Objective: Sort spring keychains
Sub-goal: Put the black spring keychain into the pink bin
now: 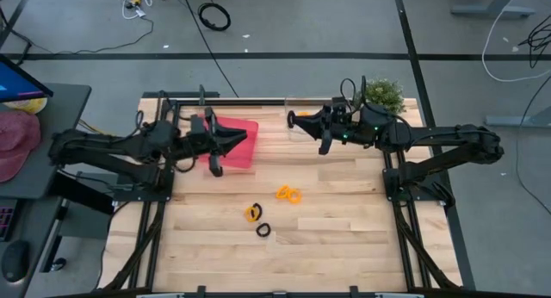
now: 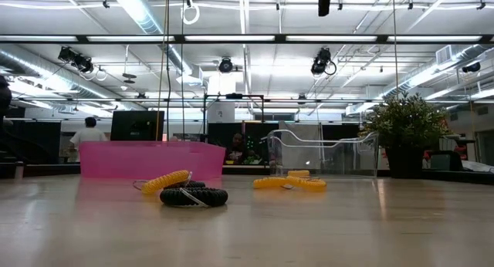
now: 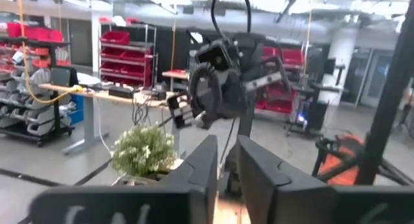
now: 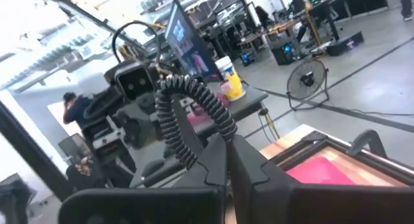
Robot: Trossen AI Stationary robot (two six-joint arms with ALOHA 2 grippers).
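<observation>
My right gripper [image 1: 297,121] hangs over the far middle of the table beside the clear bin [image 2: 324,151], shut on a black spring keychain [image 4: 187,111]. My left gripper [image 1: 239,136] hovers above the pink bin [image 1: 245,152] with its fingers [image 3: 200,169] together and nothing between them. Five keychains lie flat on the wood: three orange ones and two black ones [image 1: 263,230]. The low view shows them as three orange coils and two black coils [image 2: 193,196]. My right gripper [image 4: 228,166] pinches the black keychain between its two fingers at one end of the loop [image 4: 197,153]. The fingers lie about level and point toward the table's left. The coil arches out past the fingertips, lifted clear of the table.
A potted plant [image 1: 383,96] stands at the far right corner behind the right arm. The pink bin [image 2: 147,159] and the clear bin sit side by side along the far edge. Bare wood spreads around the five loose keychains toward the near edge.
</observation>
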